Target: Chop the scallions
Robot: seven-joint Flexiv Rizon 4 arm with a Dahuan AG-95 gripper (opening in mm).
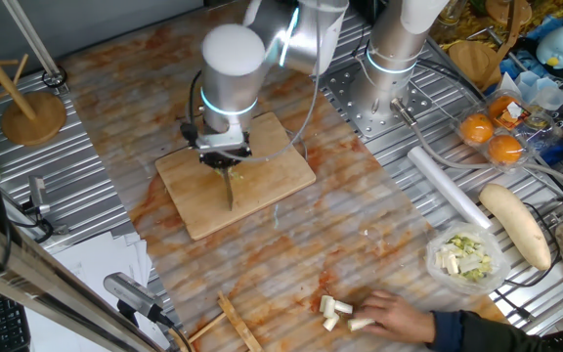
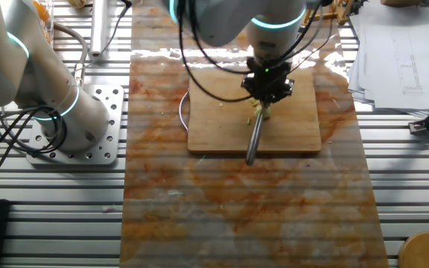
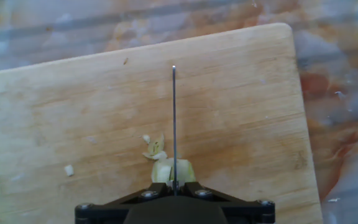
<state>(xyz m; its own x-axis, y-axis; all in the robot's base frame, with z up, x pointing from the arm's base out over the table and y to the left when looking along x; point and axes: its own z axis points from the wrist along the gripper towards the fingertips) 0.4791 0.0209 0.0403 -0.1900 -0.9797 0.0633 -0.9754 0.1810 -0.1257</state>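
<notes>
One pale stub of the scallions (image 3: pixel 174 171) lies on the cutting board (image 3: pixel 241 124), and you can see it best in the hand view, sitting right against the knife blade (image 3: pixel 173 124) near the board's middle. A few thin curled slivers (image 3: pixel 154 146) rest on the board just beside the stub, and one tiny white fleck lies well apart from them on the same board. From the other fixed view you see the greenish bits (image 2: pixel 259 112) near the middle of the board (image 2: pixel 214 112), directly under the tool.

Your gripper (image 1: pixel 225 149) is clamped on the knife (image 1: pixel 229 186), which is held roughly level with its blade edge-on over the board (image 1: pixel 272 156). In the other fixed view the knife (image 2: pixel 254 138) runs from the gripper (image 2: pixel 268 88) toward the board's near edge.

Off the board, toward the table's corner, a person's hand (image 1: pixel 399 313) rests next to several white cut pieces (image 1: pixel 335 311). Beyond the hand from the board sits a clear bowl (image 1: pixel 467 256) holding chopped pale green and white pieces, with a long cream root vegetable (image 1: pixel 516 225) just beside it and two oranges (image 1: pixel 492 137) farther off.
</notes>
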